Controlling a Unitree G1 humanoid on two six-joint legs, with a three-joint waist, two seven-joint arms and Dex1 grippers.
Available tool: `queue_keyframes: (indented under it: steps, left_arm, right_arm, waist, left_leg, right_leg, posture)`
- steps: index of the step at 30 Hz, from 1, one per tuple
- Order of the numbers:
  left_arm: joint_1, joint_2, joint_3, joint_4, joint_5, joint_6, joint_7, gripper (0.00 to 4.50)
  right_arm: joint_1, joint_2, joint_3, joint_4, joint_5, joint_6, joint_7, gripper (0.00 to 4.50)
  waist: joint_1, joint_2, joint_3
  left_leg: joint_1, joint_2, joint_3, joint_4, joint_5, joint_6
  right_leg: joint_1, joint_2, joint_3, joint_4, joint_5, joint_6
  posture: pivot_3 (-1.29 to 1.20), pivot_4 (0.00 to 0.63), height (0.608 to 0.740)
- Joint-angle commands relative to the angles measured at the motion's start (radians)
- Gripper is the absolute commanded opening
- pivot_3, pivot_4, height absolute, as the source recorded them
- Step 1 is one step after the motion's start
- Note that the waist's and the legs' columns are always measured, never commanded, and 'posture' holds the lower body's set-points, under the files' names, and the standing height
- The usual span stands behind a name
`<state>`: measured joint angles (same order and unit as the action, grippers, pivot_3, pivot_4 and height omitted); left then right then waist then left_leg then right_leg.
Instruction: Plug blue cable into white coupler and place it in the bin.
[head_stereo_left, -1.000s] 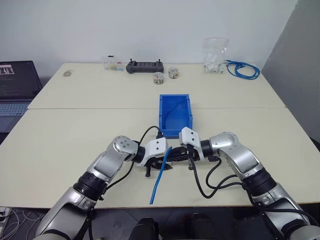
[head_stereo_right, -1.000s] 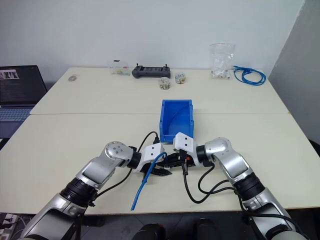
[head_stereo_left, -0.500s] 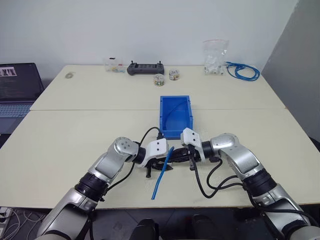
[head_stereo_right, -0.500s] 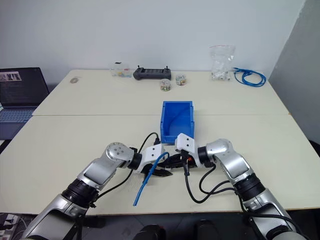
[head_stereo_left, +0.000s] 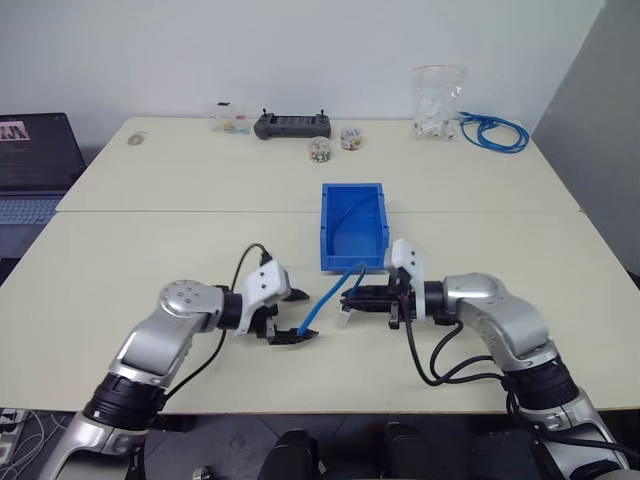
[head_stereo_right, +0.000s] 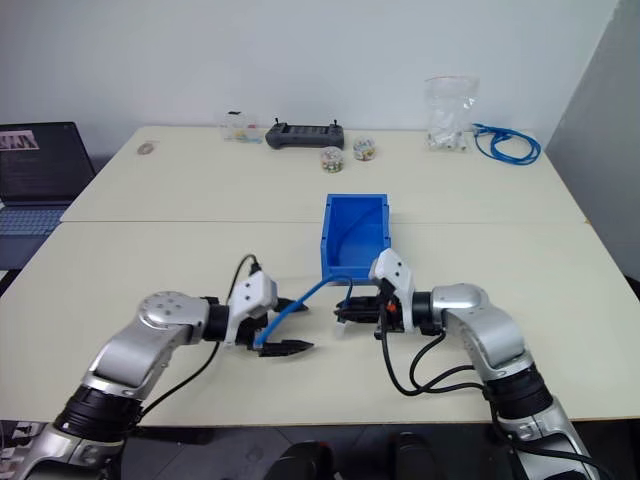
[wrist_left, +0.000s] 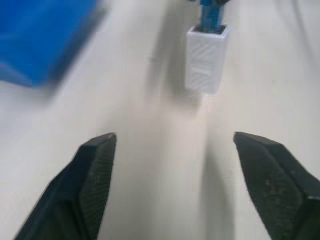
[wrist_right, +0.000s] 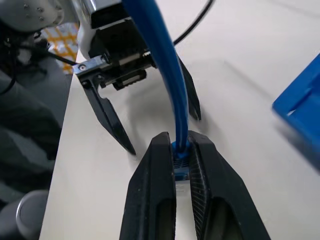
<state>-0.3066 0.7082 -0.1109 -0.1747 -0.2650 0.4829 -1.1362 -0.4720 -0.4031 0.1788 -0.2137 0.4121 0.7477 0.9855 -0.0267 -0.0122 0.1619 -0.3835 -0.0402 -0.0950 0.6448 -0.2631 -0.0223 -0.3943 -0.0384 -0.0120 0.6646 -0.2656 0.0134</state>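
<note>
Now the blue cable (wrist_right: 169, 70) in right gripper (wrist_right: 181, 145).

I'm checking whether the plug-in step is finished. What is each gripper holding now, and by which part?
The right gripper pinches the blue cable at its plug end, with the white coupler on it. The left gripper is open and holds nothing.

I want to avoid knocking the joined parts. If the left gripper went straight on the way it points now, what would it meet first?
Probably the white coupler, already plugged onto the blue cable. It sits ahead of the open left gripper, roughly in line with the gap between its fingers, though depth is hard to judge.
</note>
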Motion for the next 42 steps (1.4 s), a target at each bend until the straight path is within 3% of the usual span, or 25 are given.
queue_keyframes:
  steps: [1, 5, 9, 11, 16, 23, 28, 32, 42]
  left_arm:
    - [0.033, 0.025, 0.098, -0.142, -0.068, 0.055, 0.053, 4.5]
    - [0.044, 0.026, 0.095, -0.184, -0.077, 0.069, 0.076, 4.5]
    - [0.043, 0.023, 0.084, -0.172, -0.06, 0.034, 0.09, 4.5]
    - [0.038, 0.021, 0.076, -0.161, -0.054, 0.013, 0.092, 4.5]
    - [0.026, 0.008, 0.058, -0.131, -0.038, -0.035, 0.1, 4.5]
    - [0.024, -0.006, 0.048, -0.111, -0.033, -0.062, 0.126, 4.5]
    - [0.008, -0.022, 0.083, -0.072, -0.039, -0.066, 0.167, 4.5]
    - [-0.019, -0.03, 0.14, -0.025, -0.029, -0.067, 0.243, 4.5]
    - [-0.001, -0.008, 0.26, -0.062, -0.067, 0.016, 0.344, 4.5]
  right_arm:
    - [-0.146, 0.007, -0.147, 0.012, 0.121, 0.15, -0.076, 0.1]
    - [-0.324, 0.017, -0.161, 0.204, 0.122, 0.213, -0.107, 0.1]
    - [-0.552, 0.031, -0.079, 0.545, 0.004, 0.156, -0.107, 0.1]
    - [-0.66, 0.044, -0.004, 0.724, -0.073, 0.081, -0.061, 0.8]
    - [-0.844, 0.1, 0.131, 1.07, -0.263, -0.193, 0.019, 1.82]
    - [-0.941, 0.124, 0.113, 1.213, -0.338, -0.365, 0.074, 3.31]
    - [-0.912, 0.059, 0.033, 1.102, -0.304, -0.384, 0.098, 4.46]
    - [-0.773, -0.028, -0.049, 0.809, -0.224, -0.304, 0.138, 4.46]
    - [-0.115, -0.249, -0.238, -0.035, -0.011, 0.048, 0.057, 4.46]
  waist:
    - [0.0, 0.0, 0.003]
    - [-0.002, 0.001, 0.006]
    - [-0.006, 0.002, 0.007]
    - [-0.006, 0.002, 0.008]
    - [-0.007, 0.002, 0.008]
    - [-0.005, 0.002, 0.008]
    - [-0.003, 0.002, 0.008]
    - [0.0, 0.002, 0.008]
    - [0.003, 0.002, 0.008]
  left_leg:
    - [0.0, 0.0, 0.0, 0.0, 0.0, 0.0]
    - [0.001, 0.0, 0.001, 0.0, 0.0, 0.0]
    - [0.001, 0.001, 0.001, -0.002, 0.0, 0.0]
    - [0.001, 0.001, 0.004, -0.002, 0.0, 0.0]
    - [0.0, 0.001, 0.009, -0.002, 0.0, 0.0]
    - [-0.015, 0.0, 0.01, 0.0, 0.003, -0.004]
    - [-0.015, 0.0, 0.009, 0.0, 0.003, -0.004]
    - [-0.015, 0.0, 0.007, 0.001, 0.001, -0.002]
    - [-0.016, 0.0, 0.006, 0.001, 0.0, 0.0]
  right_leg:
    - [0.0, 0.0, 0.0, 0.0, 0.0, 0.0]
    - [0.0, 0.0, 0.0, 0.0, 0.001, 0.0]
    - [0.0, 0.001, 0.0, 0.001, 0.001, -0.001]
    - [-0.002, 0.001, 0.002, 0.001, 0.001, -0.002]
    - [-0.006, 0.001, 0.004, 0.002, 0.001, -0.002]
    - [-0.017, -0.001, 0.005, 0.001, 0.002, -0.001]
    - [-0.017, -0.001, 0.004, 0.001, 0.002, -0.001]
    - [-0.017, -0.001, 0.003, 0.002, 0.002, -0.001]
    - [-0.016, -0.001, 0.002, 0.001, 0.002, -0.001]
  posture:
    - [0.0, 0.15, 0.74]
    - [0.0, 0.15, 0.74]
    - [0.0, 0.15, 0.74]
    - [0.0, 0.15, 0.74]
    - [0.0, 0.15, 0.74]
    - [0.0, 0.15, 0.74]
    - [0.0, 0.15, 0.74]
    - [0.0, 0.15, 0.74]
    - [0.0, 0.15, 0.74]
